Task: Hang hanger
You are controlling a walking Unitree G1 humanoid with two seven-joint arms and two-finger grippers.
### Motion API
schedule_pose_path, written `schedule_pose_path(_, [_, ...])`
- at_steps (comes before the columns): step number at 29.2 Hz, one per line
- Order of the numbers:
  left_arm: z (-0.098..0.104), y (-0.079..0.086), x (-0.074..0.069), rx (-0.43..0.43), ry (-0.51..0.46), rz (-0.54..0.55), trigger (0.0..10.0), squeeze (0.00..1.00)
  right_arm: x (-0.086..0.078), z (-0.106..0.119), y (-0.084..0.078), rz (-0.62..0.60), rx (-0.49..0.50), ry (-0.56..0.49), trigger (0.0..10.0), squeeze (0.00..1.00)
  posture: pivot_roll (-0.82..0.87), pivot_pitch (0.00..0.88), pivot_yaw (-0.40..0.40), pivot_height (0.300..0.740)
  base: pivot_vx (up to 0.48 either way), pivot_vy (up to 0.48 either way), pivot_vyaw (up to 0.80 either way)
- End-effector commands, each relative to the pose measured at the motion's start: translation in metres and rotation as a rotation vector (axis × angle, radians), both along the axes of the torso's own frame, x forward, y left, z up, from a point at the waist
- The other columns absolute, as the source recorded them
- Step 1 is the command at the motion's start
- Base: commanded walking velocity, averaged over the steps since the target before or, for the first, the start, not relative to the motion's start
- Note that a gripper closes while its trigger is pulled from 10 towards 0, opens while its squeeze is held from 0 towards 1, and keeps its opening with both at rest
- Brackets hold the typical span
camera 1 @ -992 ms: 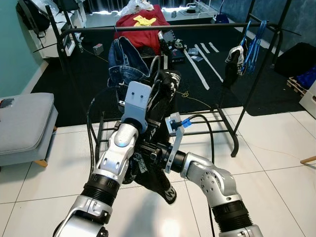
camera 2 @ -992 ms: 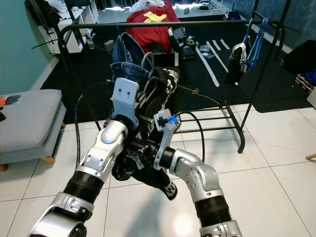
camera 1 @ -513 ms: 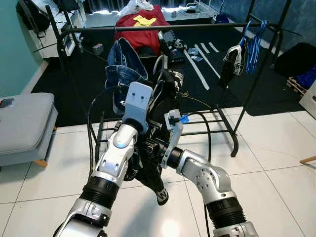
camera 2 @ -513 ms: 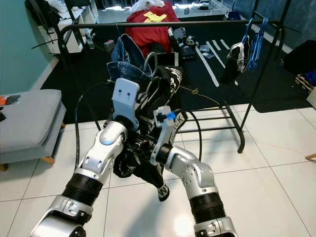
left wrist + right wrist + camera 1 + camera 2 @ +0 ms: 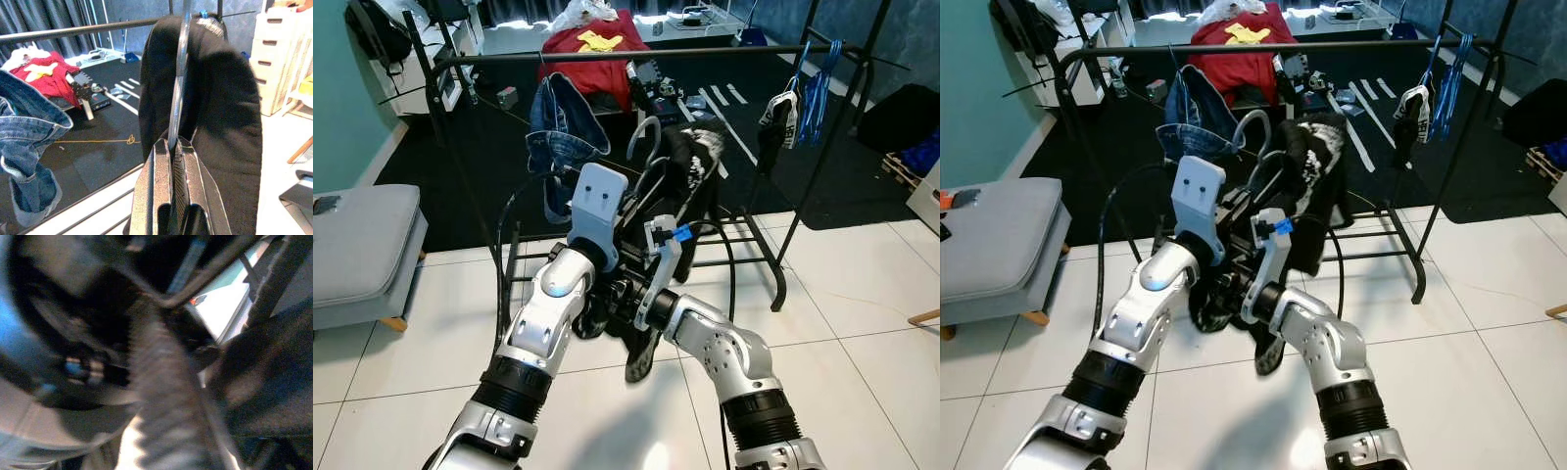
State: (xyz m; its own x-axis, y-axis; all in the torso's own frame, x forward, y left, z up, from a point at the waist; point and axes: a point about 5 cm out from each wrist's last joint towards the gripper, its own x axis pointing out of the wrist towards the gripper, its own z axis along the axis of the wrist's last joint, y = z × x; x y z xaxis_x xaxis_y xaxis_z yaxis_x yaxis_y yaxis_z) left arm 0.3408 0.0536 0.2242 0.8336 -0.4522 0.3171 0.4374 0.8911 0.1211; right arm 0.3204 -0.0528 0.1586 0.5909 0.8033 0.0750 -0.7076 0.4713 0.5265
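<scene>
Left gripper: left gripper (image 5: 175, 161) has its two black fingers pressed together on the hanger's thin metal stem, seen edge-on in the left wrist view.
Right gripper: right gripper (image 5: 628, 294) sits low beside the left forearm, buried in dark cloth; whether its fingers are apart or together I cannot tell.
Hanger: grey hanger (image 5: 644, 137) rises above both arms with its hook up, below the rail and not yet over it.
Black garment: black garment (image 5: 697, 166) is draped over the hanger's shoulders, and a tail hangs down toward the white tile floor (image 5: 862, 333).
Handling: I judge the hanger stiff, light and smooth, so it may twist in a narrow pinch; the cloth is soft, floppy and makes the load lopsided. Best hold looks like the stem just under the hook, where the left gripper has it.
Clothes rail: black clothes rail (image 5: 636, 55) runs across beyond the hook, with denim jeans (image 5: 558, 122) hung on it to the robot's left.
View differences: head views give the hook-to-rail gap; the left wrist view gives the pinch itself; the right wrist view is blurred dark shapes.
</scene>
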Motion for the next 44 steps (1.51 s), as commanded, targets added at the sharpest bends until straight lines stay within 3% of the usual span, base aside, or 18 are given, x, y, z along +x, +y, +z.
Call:
schedule_pose_path(1, [-0.01, -0.005, -0.005, -0.013, 0.049, -0.045, 0.0, 0.0, 0.008, 0.022, -0.005, -0.081, 0.055, -0.104, 10.0, 1.0, 0.05, 0.079, 0.067, 0.74, 0.0, 0.0, 0.0])
schedule_pose_path(4, [-0.01, -0.006, -0.006, -0.017, 0.055, -0.06, 0.0, 0.0, 0.009, 0.023, -0.006, -0.105, 0.046, -0.128, 10.0, 1.0, 0.05, 0.075, 0.067, 0.74, 0.0, 0.0, 0.0])
schedule_pose_path(5, [-0.01, -0.006, -0.006, -0.017, 0.057, -0.064, 0.0, 0.0, 0.01, 0.023, -0.007, -0.111, 0.041, -0.134, 10.0, 0.91, 0.05, 0.073, 0.067, 0.74, 0.0, 0.0, 0.0])
schedule_pose_path(6, [-0.01, -0.005, -0.006, -0.015, 0.059, -0.064, 0.0, 0.0, 0.009, 0.023, -0.006, -0.103, 0.037, -0.132, 10.0, 0.6, 0.05, 0.073, 0.067, 0.74, 0.0, 0.0, 0.0])
schedule_pose_path(8, [-0.01, -0.005, -0.006, -0.014, 0.06, -0.063, 0.0, 0.0, 0.009, 0.023, -0.006, -0.097, 0.035, -0.129, 10.0, 0.6, 0.05, 0.073, 0.067, 0.74, 0.0, 0.0, 0.0])
schedule_pose_path(9, [-0.01, -0.005, -0.007, -0.013, 0.061, -0.063, 0.0, 0.0, 0.009, 0.023, -0.006, -0.093, 0.034, -0.126, 10.0, 0.0, 0.05, 0.073, 0.067, 0.74, 0.0, 0.0, 0.0])
schedule_pose_path(14, [-0.01, -0.003, -0.006, -0.005, 0.062, -0.06, 0.0, 0.0, 0.005, 0.021, -0.003, -0.044, 0.016, -0.129, 10.0, 0.0, 0.05, 0.073, 0.068, 0.74, 0.0, 0.0, 0.0])
schedule_pose_path(15, [-0.012, 0.002, -0.004, 0.01, 0.069, -0.035, 0.0, 0.0, -0.006, 0.018, 0.002, 0.057, -0.021, -0.176, 10.0, 0.0, 0.05, 0.073, 0.067, 0.74, 0.0, 0.0, 0.0])
schedule_pose_path(17, [-0.012, 0.002, -0.004, 0.01, 0.069, -0.035, 0.0, 0.0, -0.006, 0.018, 0.002, 0.057, -0.021, -0.176, 10.0, 0.0, 0.05, 0.073, 0.067, 0.74, 0.0, 0.0, 0.0])
schedule_pose_path(18, [-0.014, 0.007, 0.0, 0.023, 0.076, -0.006, 0.0, 0.0, -0.016, 0.015, 0.007, 0.157, -0.05, -0.23, 10.0, 0.0, 0.05, 0.075, 0.068, 0.74, 0.0, 0.0, 0.0])
schedule_pose_path(19, [-0.014, 0.007, 0.0, 0.023, 0.076, -0.006, 0.0, 0.0, -0.016, 0.015, 0.007, 0.157, -0.05, -0.23, 10.0, 0.0, 0.05, 0.075, 0.068, 0.74, 0.0, 0.0, 0.0])
schedule_pose_path(21, [-0.016, 0.014, 0.003, 0.036, 0.088, 0.035, 0.0, 0.0, -0.026, 0.013, 0.01, 0.244, -0.109, -0.313, 10.0, 0.0, 0.05, 0.076, 0.068, 0.74, 0.0, 0.0, 0.0])
schedule_pose_path(22, [-0.018, 0.021, 0.008, 0.051, 0.1, 0.088, 0.0, 0.0, -0.033, 0.008, 0.011, 0.318, -0.195, -0.392, 10.0, 0.0, 0.05, 0.08, 0.069, 0.74, 0.0, 0.0, 0.0])
schedule_pose_path(24, [-0.018, 0.021, 0.008, 0.051, 0.1, 0.088, 0.0, 0.0, -0.033, 0.008, 0.011, 0.318, -0.195, -0.392, 10.0, 0.0, 0.05, 0.08, 0.069, 0.74, 0.0, 0.0, 0.0])
schedule_pose_path(25, [-0.019, 0.028, 0.012, 0.067, 0.111, 0.131, 0.0, 0.0, -0.038, 0.002, 0.011, 0.377, -0.29, -0.462, 10.0, 0.0, 0.05, 0.082, 0.07, 0.74, 0.0, 0.0, 0.0])
schedule_pose_path(27, [-0.019, 0.034, 0.016, 0.077, 0.117, 0.169, 0.0, 0.0, -0.04, -0.003, 0.009, 0.416, -0.364, -0.508, 10.0, 0.0, 0.05, 0.084, 0.071, 0.74, 0.0, 0.0, 0.0])
schedule_pose_path(34, [-0.016, 0.049, 0.025, 0.091, 0.124, 0.237, 0.0, 0.0, -0.041, -0.005, 0.004, 0.422, -0.424, -0.58, 10.0, 0.0, 0.05, 0.089, 0.069, 0.74, 0.0, 0.0, 0.0])
schedule_pose_path(44, [-0.017, 0.051, 0.025, 0.096, 0.13, 0.234, 0.0, 0.0, -0.042, -0.006, -0.003, 0.433, -0.49, -0.624, 10.0, 0.0, 0.05, 0.092, 0.067, 0.74, 0.0, 0.0, 0.0])
